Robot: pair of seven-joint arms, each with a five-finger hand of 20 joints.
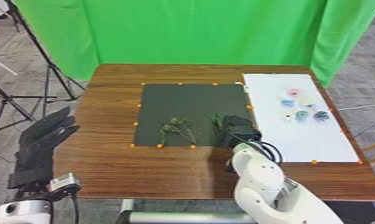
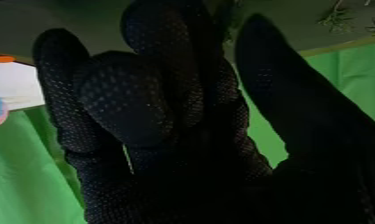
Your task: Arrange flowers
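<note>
In the head view my right hand is over the right part of the dark mat, beside a green sprig. Stems with green and yellowish tops lie farther left on the mat. The right wrist view has my right hand with relaxed fingers and its thumb apart, nothing held; part of a green sprig shows beyond the gap, and more greenery lies past the thumb. My left hand is at the table's left edge, fingers extended. Small pink, blue, cream and teal flowers sit on the white sheet.
The white sheet covers the right side of the brown table. Orange markers edge the mat and sheet. Green curtains hang behind the table, and a black stand is on the left.
</note>
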